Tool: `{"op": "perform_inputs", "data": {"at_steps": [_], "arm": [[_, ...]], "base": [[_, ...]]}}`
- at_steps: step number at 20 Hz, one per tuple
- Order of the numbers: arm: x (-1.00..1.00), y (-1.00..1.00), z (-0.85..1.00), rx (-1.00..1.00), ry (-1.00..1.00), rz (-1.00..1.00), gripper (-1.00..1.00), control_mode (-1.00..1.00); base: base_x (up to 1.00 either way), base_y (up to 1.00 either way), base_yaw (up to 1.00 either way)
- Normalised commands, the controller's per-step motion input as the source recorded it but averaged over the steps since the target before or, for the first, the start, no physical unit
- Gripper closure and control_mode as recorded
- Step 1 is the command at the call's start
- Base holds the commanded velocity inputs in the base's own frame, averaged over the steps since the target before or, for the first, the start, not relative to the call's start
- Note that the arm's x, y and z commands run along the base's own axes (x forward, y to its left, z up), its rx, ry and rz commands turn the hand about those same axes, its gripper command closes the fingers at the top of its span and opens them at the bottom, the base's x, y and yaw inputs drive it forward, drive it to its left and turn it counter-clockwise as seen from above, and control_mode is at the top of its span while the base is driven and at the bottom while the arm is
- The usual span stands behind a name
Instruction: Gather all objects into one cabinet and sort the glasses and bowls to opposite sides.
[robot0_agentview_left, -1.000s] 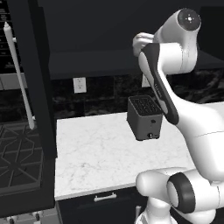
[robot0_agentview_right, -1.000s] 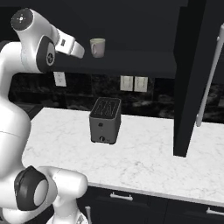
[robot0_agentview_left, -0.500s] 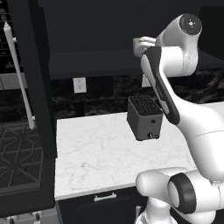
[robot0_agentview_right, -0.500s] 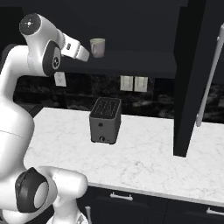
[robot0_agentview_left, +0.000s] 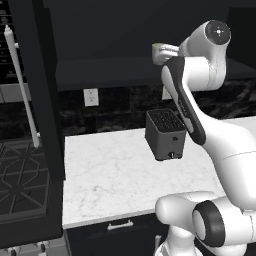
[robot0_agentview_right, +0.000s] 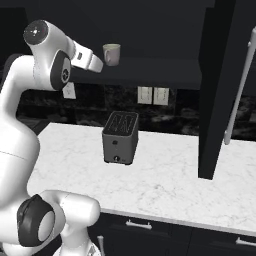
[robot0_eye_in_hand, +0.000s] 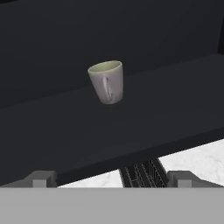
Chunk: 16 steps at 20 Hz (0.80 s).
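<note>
On the dark cabinet shelf (robot0_eye_in_hand: 166, 113), upright grey-beige mug (robot0_eye_in_hand: 106, 82), pale-green inside, handle facing widely spread, empty fingers (robot0_eye_in_hand: 43, 179).

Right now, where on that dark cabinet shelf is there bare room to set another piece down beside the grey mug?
The dull grey-beige handled mug stands alone on the dark cabinet shelf. Bare shelf runs from the mug to the open black slab door. The mug's other side is crowded by the white arm. The open end effector faces the mug from in front.

Kitchen: marble counter (robot0_agentview_right: 165, 175), toaster (robot0_agentview_right: 120, 137), seemingly stove (robot0_agentview_left: 20, 175).
</note>
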Motion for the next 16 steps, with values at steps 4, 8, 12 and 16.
{"op": "perform_inputs", "data": {"at_steps": [4,8,12,16], "arm": [[0.06,0.00,0.09,0.00,0.01,0.00,-1.00,-1.00],[0.22,0.00,0.20,0.00,0.04,0.00,-1.00,-1.00],[0.23,0.00,0.05,0.00,0.07,0.00,-1.00,-1.00],[0.23,0.00,0.00,-0.01,0.05,0.00,-1.00,-1.00]], "base": [[0.00,0.00,0.00],[0.00,0.00,0.00],[0.00,0.00,0.00],[0.00,0.00,0.00]]}}
